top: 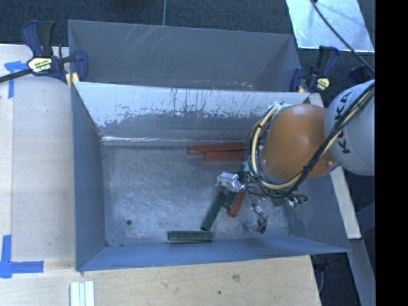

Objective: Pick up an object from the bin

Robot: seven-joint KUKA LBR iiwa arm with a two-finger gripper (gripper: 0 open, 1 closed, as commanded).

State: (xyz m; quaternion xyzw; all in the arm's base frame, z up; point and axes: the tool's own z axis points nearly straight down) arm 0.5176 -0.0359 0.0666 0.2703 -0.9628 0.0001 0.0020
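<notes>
Tool: my tool [234, 192] sits low in the right half of the bin [89, 190], under the arm's orange cover [292, 142]. I cannot tell how far open it is or whether it has hold of anything.
Nearest things: a short red-brown stick [236, 204] and a slanted dark green stick [213, 213] lie just below it, close together. I judge one of them the likely pick.
Farther out: a second green stick [190, 236] lies along the front wall and a long red-brown bar [217, 150] along the back wall. Both look awkward to grip there.
Room: the floor to the left is bare, and the right wall is near.
</notes>
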